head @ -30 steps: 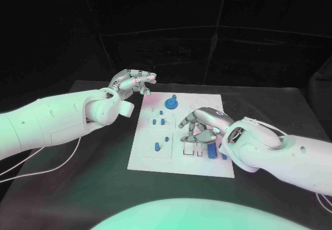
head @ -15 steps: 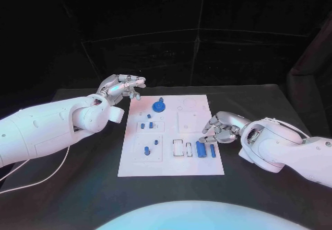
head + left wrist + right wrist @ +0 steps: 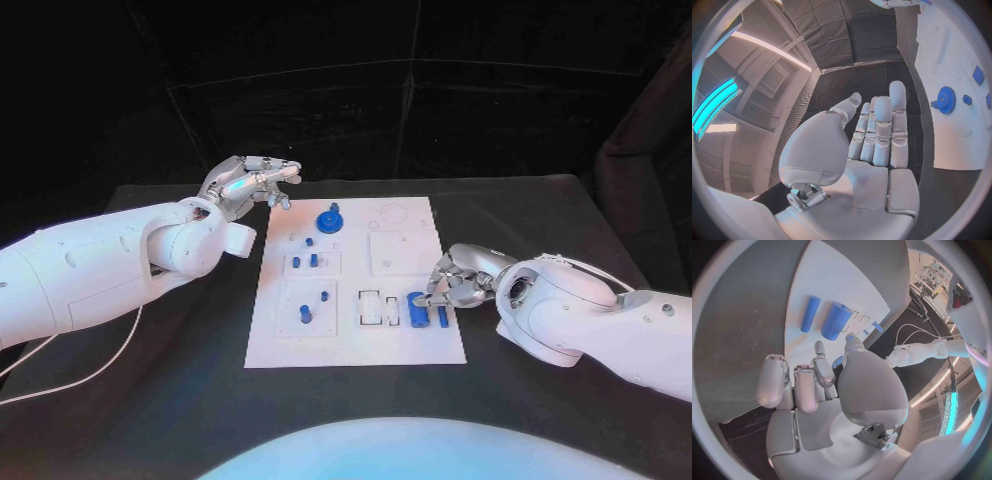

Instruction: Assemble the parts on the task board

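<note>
The white task board (image 3: pixel 361 335) lies in the middle of the table. On it stand a blue gear (image 3: pixel 332 220), small blue pegs (image 3: pixel 304 261) and another blue piece (image 3: pixel 306 314). Two blue cylinders, a thick one (image 3: pixel 418 310) and a thin one (image 3: pixel 441 317), lie near the board's right edge. My right hand (image 3: pixel 459 275) hovers at that edge just beyond the cylinders, fingers loosely curled, nothing seen in them. In the right wrist view the thick cylinder (image 3: pixel 836 320) lies apart from the right hand (image 3: pixel 811 385). My left hand (image 3: pixel 253 180) is raised off the board's far left corner, fingers straight and holding nothing (image 3: pixel 873 135).
Rectangular slots (image 3: pixel 378 306) sit just left of the cylinders on the board. Black table (image 3: pixel 159 380) surrounds the board on every side. A white cable (image 3: pixel 87 355) trails under my left arm.
My right hand has drawn back from over the board's slots to its right edge, leaving the two cylinders lying there. My left hand has stayed where it was.
</note>
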